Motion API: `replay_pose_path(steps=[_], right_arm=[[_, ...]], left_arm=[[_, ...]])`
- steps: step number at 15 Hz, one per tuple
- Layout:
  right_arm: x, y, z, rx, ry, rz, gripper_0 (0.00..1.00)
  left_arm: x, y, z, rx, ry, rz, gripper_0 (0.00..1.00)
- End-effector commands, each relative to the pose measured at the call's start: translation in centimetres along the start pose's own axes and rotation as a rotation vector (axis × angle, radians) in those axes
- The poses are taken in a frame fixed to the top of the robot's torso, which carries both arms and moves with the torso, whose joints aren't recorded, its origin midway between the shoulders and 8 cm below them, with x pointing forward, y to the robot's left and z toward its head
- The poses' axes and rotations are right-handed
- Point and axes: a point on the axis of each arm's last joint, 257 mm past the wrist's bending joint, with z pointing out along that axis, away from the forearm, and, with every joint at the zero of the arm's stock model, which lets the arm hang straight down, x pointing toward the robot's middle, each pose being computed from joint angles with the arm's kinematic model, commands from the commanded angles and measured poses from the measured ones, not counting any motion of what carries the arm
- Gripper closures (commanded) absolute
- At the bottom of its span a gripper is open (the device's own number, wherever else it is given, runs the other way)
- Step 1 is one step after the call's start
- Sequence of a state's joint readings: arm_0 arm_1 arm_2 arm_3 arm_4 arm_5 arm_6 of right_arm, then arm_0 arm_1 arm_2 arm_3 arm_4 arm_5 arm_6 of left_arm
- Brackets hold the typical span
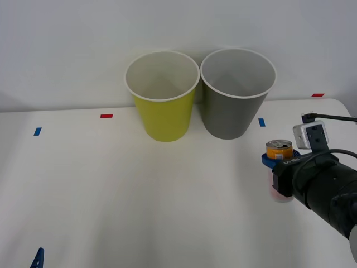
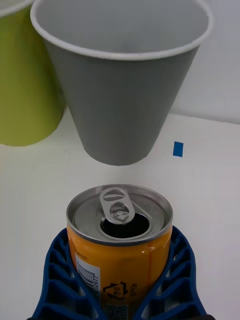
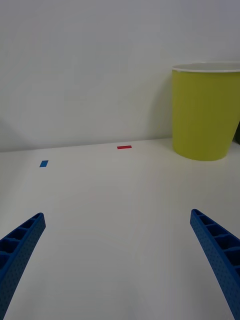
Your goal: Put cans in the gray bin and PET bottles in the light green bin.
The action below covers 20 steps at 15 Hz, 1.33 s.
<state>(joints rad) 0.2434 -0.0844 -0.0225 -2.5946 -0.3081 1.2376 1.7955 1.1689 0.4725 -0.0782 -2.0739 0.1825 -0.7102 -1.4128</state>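
A slim can [image 1: 279, 151] with an orange band and an opened silver top is held upright above the table's right side, in front of the gray bin [image 1: 237, 95]. My right gripper [image 1: 278, 161] is shut on the can [image 2: 120, 240], with blue fingers [image 2: 59, 270] pressing both its sides. The light green bin [image 1: 163, 95] stands just left of the gray bin [image 2: 122, 95], and the two touch. My left gripper [image 3: 120, 260] hangs open over bare table at the near left, holding nothing. No PET bottles are in view.
Red tape [image 1: 106, 115] and blue tape [image 1: 37, 131] marks lie on the white table [image 1: 139, 201], with another blue mark [image 2: 178, 148] right of the gray bin. A wall rises behind the bins.
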Motion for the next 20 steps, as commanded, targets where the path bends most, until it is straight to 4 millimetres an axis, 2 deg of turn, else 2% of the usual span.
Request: replay_pose_path(steps=[1,6,10,14,17,20], right_arm=[[-3.7,0.0,-0.1,0.042,-0.092,0.042,1.0],[-8.4,-0.5,-0.4,0.065,-0.197,0.062,1.0],[-12.9,-0.4,-1.0,0.068,-0.296,0.064,1.0],[-16.6,0.4,-1.7,0.028,-0.377,0.114,1.0],[-19.0,0.2,-1.3,0.014,-0.417,0.079,1.0],[-21.5,-0.6,0.6,-0.032,-0.5,0.088,1.0]], left_arm=[[0.0,0.0,0.0,0.0,0.0,0.0,0.0],[0.0,0.0,0.0,0.0,0.0,0.0,0.0],[0.0,0.0,0.0,0.0,0.0,0.0,0.0],[0.0,0.0,0.0,0.0,0.0,0.0,0.0],[0.0,0.0,0.0,0.0,0.0,0.0,0.0],[0.0,0.0,0.0,0.0,0.0,0.0,0.0]])
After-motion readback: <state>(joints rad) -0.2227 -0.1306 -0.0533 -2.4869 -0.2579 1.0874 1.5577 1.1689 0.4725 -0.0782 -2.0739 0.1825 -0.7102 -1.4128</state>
